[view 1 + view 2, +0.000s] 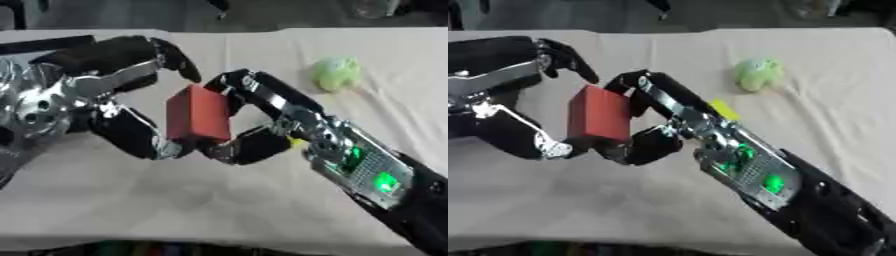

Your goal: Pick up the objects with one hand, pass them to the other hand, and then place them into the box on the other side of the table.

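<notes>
Scene: a table covered with a pale cream cloth [131, 200] filled the view, with both of the robot's black and silver arms meeting above its middle.

Object in play: a red rectangular block [199, 119] stood upright between the two hands, above the cloth at the centre of the table.

Right hand: the right hand [254, 120], reaching in from the lower right on a forearm lit with green lights, had its fingers [241, 82] curled over the block's upper right edge and its thumb [249, 147] curled in under the block's lower right corner, so it was gripping the block.

Left hand: the left hand [131, 100], coming in from the left, had dark fingers [179, 60] arched over the block's top left and another digit [140, 140] touching near its lower left corner; it too was closed around the block.

Elsewhere on the table: a pale green, rounded soft toy [756, 74] lay on the cloth well apart to the right, towards the far side. A small flat yellow piece [723, 108] showed just beside the right forearm.
</notes>
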